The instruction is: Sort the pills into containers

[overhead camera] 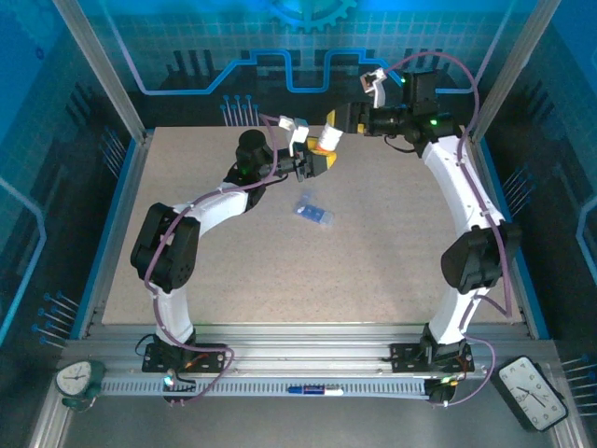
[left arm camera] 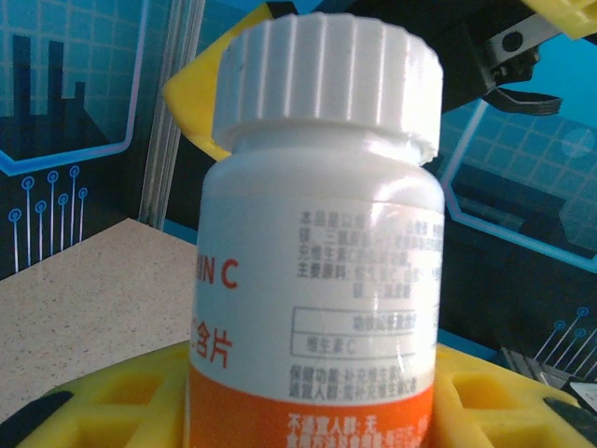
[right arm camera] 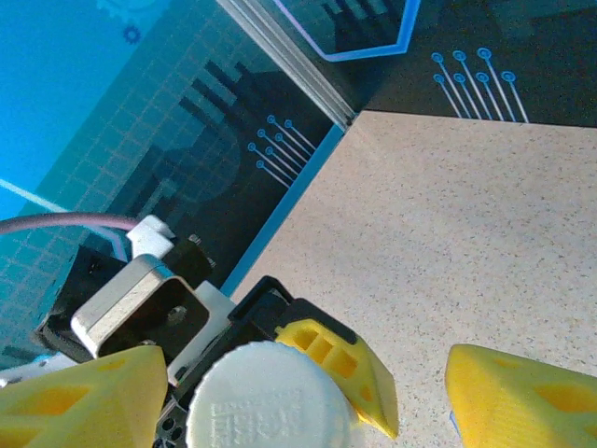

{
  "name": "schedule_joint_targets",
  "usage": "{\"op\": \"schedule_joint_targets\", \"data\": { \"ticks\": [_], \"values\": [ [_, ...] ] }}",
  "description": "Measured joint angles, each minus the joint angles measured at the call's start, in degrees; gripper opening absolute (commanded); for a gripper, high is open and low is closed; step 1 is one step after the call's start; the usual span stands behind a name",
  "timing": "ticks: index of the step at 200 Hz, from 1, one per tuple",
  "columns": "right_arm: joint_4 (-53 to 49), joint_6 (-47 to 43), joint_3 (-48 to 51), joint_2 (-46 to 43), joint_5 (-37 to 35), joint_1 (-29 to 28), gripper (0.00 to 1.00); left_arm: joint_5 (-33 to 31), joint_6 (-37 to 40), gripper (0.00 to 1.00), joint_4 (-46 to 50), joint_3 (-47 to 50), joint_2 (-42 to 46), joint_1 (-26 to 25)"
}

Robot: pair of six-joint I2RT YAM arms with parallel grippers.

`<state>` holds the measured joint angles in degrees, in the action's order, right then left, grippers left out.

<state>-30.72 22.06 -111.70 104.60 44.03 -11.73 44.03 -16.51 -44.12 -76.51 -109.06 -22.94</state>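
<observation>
My left gripper (overhead camera: 315, 164) is shut on a white and orange bottle (left arm camera: 317, 280) and holds it tilted above the back of the table. Its yellow fingers (left arm camera: 112, 397) press on the bottle's lower sides. The white ribbed cap (left arm camera: 326, 84) is on the bottle. My right gripper (right arm camera: 298, 406) stands open over the cap (right arm camera: 266, 406), one yellow finger (right arm camera: 75, 401) on each side and apart from it. The containers are a small translucent blue pill box (overhead camera: 313, 213) lying flat on the table nearer than the bottle. The pills are out of view.
The speckled table (overhead camera: 280, 271) is fenced by an aluminium frame and blue back panels (overhead camera: 298, 56). Two clocks (overhead camera: 532, 392) stand on the rail by the arm bases.
</observation>
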Motion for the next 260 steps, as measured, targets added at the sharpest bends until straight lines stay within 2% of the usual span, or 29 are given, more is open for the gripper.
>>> {"op": "schedule_joint_targets", "data": {
  "ticks": [34, 63, 120, 151, 199, 227, 260],
  "values": [
    [-2.43, -2.05, -1.09, 0.28, 0.0, -0.96, 0.69, 0.11, -0.15, 0.0, -0.33, -0.28, -0.5, 0.0],
    [-3.87, -2.89, -1.2, 0.35, -0.09, -0.98, 0.53, 0.44, -0.17, 0.0, -0.39, -0.28, -0.52, 0.0],
    [-6.19, -4.44, -1.27, 0.55, -2.32, -1.33, 0.37, 0.66, -0.57, 0.0, -0.09, -0.31, -0.74, 0.0],
    [-6.08, -2.67, -0.59, -0.11, -7.34, -2.56, 0.36, 0.35, -0.48, 0.0, 0.98, -0.31, -0.85, 0.11],
    [-1.53, 6.56, 6.23, -4.98, -22.69, -6.78, 0.37, -0.87, 2.47, 0.0, 3.39, -0.24, -0.85, 0.11],
    [1.7, 10.97, 9.29, -6.8, -29.83, -9.03, 0.41, -1.68, 3.87, 0.0, 4.09, -0.17, -0.85, 0.11],
    [0.7, 12.28, 8.24, -6.54, -32.06, -9.64, 0.51, -2.69, 4.61, 0.0, 4.28, -0.2, -0.85, 0.04]
  ]
}}
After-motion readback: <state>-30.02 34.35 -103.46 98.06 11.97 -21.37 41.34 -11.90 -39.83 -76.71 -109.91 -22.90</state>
